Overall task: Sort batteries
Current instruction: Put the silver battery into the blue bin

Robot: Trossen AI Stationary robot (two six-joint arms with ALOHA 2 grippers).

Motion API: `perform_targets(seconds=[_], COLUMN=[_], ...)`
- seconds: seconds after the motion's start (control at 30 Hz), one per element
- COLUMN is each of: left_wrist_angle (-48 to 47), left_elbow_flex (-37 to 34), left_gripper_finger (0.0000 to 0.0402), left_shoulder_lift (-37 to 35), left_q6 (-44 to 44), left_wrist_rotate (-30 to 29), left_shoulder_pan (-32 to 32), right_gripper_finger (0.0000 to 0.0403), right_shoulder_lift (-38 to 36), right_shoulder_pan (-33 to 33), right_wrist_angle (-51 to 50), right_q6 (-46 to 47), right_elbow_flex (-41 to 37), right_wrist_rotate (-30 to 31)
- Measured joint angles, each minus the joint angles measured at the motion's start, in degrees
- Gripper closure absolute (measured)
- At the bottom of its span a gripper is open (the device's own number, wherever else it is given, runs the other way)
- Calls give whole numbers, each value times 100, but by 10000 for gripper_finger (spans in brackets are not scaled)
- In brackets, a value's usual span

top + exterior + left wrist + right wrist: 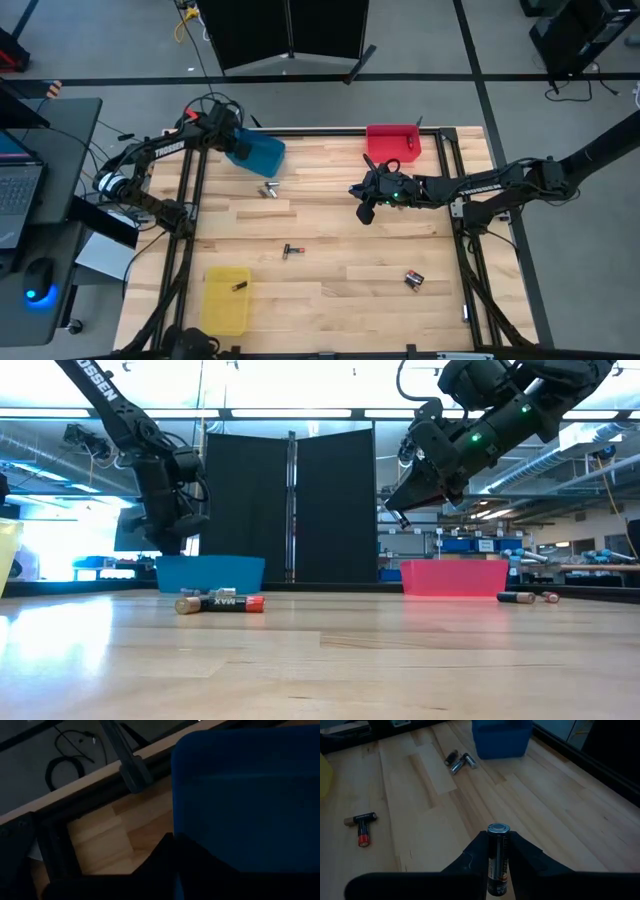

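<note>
While the left gripper (238, 143) grips the blue bin (258, 153) at the table's far left, its jaws drawn together on the rim, white lettering reading TROSSEN runs along both forearms in the high view. In the low view the black cell with the red end (232, 603) shows white print that seems to read MAX upside down, though it is too small to be sure.

Going from left to right across the wooden table (330, 290): the yellow bin (227, 299) sits at the near left with one dark battery (240, 286) inside; the blue bin stands at the far left, with a small cluster of silver-grey batteries (269, 190) just beside it, three by the right wrist view; the black-and-red cell lies against another cell near the middle. The red bin (393, 142) stands at the far right. The right gripper (366, 213) hovers above the table in front of the red bin, clamped on an upright black battery (498, 857) with a silver cap. Near the right front lie two more cells (414, 279) side by side.

Three bins and nine batteries can be counted. A laptop (14, 200) and mouse (38, 275) sit on a desk left of the table.
</note>
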Motion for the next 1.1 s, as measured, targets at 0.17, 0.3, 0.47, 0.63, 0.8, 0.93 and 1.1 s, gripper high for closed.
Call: perform_targets(seconds=[0.17, 0.3, 0.47, 0.63, 0.8, 0.93, 1.1], left_wrist_angle=[262, 538, 484, 58, -283, -142, 412], left_elbow_flex=[-7, 2, 0, 0, 0, -148, -495], left_gripper_finger=[392, 392, 393, 393, 393, 390, 389], left_shoulder_lift=[-188, -426, -550, -542, -540, -538, -536], left_q6=[105, 103, -6, -322, -772, -1281, -1697], left_wrist_rotate=[-260, -417, -480, -276, -203, 43, 291], left_shoulder_pan=[-89, -171, -192, -188, -190, -194, -264], right_gripper_finger=[342, 342, 342, 342, 342, 342, 342], right_shoulder_lift=[0, -2, -2, -2, -2, -2, -2], right_shoulder_pan=[0, 0, 0, 0, 0, 0, 0], right_wrist_angle=[0, -2, -2, 0, 0, 4, 46], right_q6=[-16, -22, -31, -39, -42, -32, -12], right_elbow_flex=[0, 2, 2, 1, 0, 2, 1], right_wrist_rotate=[2, 0, 0, 0, 0, 0, 1])
